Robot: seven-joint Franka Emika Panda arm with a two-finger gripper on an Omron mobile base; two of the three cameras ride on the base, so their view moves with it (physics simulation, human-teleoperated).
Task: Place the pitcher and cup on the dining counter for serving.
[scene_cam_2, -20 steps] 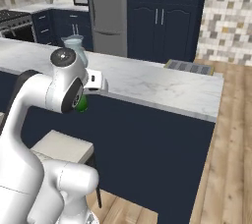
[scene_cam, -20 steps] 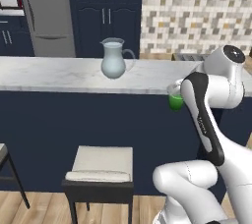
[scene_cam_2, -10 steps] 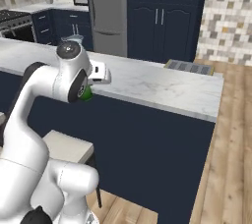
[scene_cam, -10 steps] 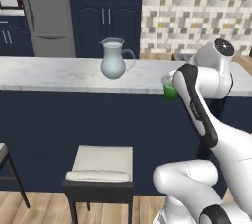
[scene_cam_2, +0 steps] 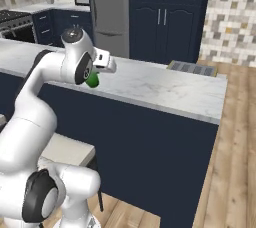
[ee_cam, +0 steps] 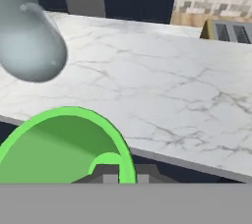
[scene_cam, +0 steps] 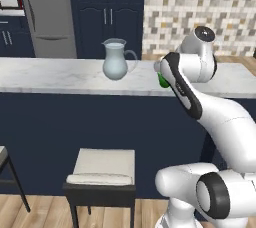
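The pale blue glass pitcher (scene_cam: 116,61) stands upright on the marble top of the dining counter (scene_cam: 50,76), and it looms at the upper left of the hand view (ee_cam: 29,46). My gripper (scene_cam_2: 94,76) is shut on the rim of the green cup (scene_cam_2: 92,80), with one fingertip (ee_cam: 112,170) inside the rim. I hold the cup (scene_cam: 163,80) just above the counter's near edge (ee_cam: 172,90), to the right of the pitcher and apart from it. My forearm hides most of the cup in the left base view. The cup's open mouth (ee_cam: 64,144) faces the hand camera.
A cushioned stool (scene_cam: 102,167) stands on the floor below the counter's navy side. A grey slotted appliance (scene_cam_2: 192,67) sits at the counter's far right. Behind the counter are a steel fridge (scene_cam: 47,12), navy cabinets and a stove (scene_cam_2: 15,22).
The arm has lifted the cup and carried it toward the pitcher, from beside the counter's side to just above its near edge. The pitcher has not moved.
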